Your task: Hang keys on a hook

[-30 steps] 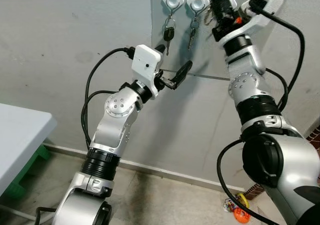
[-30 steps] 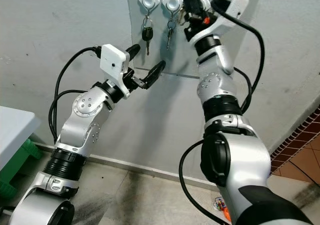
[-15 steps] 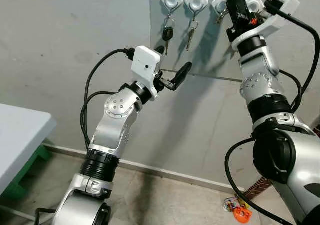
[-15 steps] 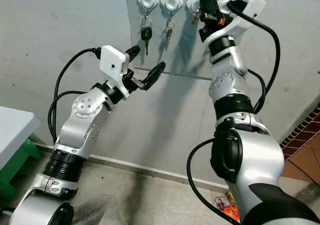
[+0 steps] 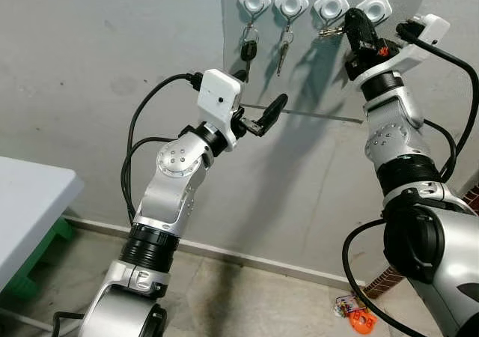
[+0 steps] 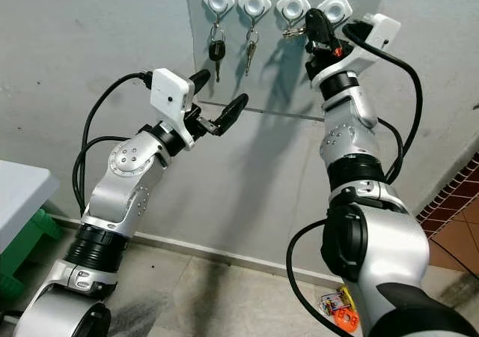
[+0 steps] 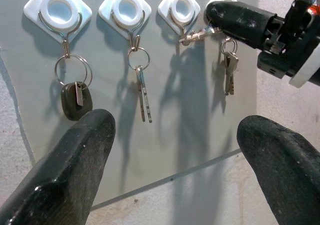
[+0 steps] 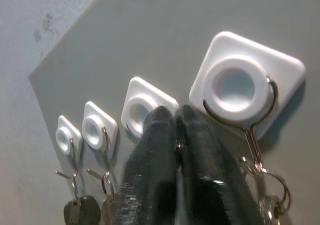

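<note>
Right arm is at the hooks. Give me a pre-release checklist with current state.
1. Grip: right pincer shut on the key clip: ok.
2. Clip seated: its end meets the wire of the third hook, but whether it is threaded over the wire: cannot tell.
3. Retreat path: fourth-hook keys hang just under the right pincer, so a snag is possible: not ok.
4. Neighbours: black car key and second-hook keys hang straight: ok.
5. Left pincer open, below the hooks, apart from the keys: ok.

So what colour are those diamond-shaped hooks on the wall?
White, with silver wire hooks. The left wrist view shows them best.
</note>
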### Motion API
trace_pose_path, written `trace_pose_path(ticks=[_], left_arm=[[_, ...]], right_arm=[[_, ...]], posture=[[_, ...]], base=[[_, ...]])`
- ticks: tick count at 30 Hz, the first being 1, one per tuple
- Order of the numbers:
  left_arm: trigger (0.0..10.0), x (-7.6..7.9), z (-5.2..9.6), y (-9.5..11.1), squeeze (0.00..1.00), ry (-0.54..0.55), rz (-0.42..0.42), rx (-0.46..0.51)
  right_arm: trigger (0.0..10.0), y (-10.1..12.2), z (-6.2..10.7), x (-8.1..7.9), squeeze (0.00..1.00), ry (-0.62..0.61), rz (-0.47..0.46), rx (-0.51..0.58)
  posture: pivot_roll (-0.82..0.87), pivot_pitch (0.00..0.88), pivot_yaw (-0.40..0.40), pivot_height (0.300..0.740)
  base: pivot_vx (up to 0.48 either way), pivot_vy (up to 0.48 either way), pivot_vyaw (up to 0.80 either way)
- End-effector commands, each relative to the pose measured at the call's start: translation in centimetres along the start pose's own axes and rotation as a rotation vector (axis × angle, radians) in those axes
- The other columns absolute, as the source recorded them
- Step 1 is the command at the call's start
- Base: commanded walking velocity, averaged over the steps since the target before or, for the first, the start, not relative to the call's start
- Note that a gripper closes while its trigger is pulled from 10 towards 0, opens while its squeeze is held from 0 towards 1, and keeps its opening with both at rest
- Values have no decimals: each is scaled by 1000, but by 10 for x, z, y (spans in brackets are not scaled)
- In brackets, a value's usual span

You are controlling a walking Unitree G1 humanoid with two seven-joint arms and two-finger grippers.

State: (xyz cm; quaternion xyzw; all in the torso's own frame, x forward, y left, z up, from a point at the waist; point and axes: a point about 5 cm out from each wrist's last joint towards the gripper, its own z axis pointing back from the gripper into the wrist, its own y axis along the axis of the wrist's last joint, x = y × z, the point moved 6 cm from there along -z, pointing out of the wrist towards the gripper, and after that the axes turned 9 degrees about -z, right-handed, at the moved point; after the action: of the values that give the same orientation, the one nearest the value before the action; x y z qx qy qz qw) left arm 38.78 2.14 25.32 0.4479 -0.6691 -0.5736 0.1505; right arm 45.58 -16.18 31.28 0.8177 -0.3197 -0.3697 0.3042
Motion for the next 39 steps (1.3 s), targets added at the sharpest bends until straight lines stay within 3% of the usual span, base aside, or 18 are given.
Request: trace_pose_path(ticks=[1, 14, 20, 23, 25, 33, 35, 37, 38, 39], left_arm=[[10000, -1, -2, 8, 0, -12, -12, 20], [10000, -2, -1, 8, 0, -4, -7, 16], [10000, -3, 5, -2, 0, 35, 14, -8], [10000, -3, 11, -11, 0, 67, 35, -26], [10000, -3, 21, -27, 0, 108, 52, -69], [10000, -4, 54, -73, 0, 195, 96, -176], [10000, -3, 63, -88, 0, 219, 85, -219], [10000, -4, 79, -113, 0, 262, 101, -288], [10000, -5, 85, -123, 0, 283, 112, -318], [10000, -5, 93, -134, 0, 304, 138, -350]], right_arm=[[10000, 4, -2, -7, 1000, 37, 24, 8], [10000, 1, 0, -8, 1000, 44, 15, 10], [10000, -18, 12, -8, 1000, 60, 24, -29], [10000, -32, 22, -7, 1000, 62, 29, -61], [10000, -51, 40, -1, 1000, 46, 33, -103], [10000, -84, 82, 15, 1000, -38, 48, -164], [10000, -93, 95, 21, 1000, -81, 43, -183], [10000, -111, 118, 31, 1000, -149, 68, -228], [10000, -118, 129, 35, 898, -175, 77, -248], [10000, -128, 141, 40, 318, -209, 78, -278]], posture=[[-38, 5, 23, 740], [-34, 9, 20, 740], [-34, 6, 18, 740], [-33, 6, 19, 740], [-31, 0, 18, 740], [-33, 0, 21, 740], [-32, 0, 21, 740], [-35, 0, 21, 740], [-35, 0, 21, 740], [-40, 0, 23, 740]], base=[[0, 0, 0], [0, 0, 0], [0, 0, 0], [0, 0, 0], [0, 0, 0], [0, 0, 0], [0, 0, 0], [0, 0, 0], [0, 0, 0], [0, 0, 0]])
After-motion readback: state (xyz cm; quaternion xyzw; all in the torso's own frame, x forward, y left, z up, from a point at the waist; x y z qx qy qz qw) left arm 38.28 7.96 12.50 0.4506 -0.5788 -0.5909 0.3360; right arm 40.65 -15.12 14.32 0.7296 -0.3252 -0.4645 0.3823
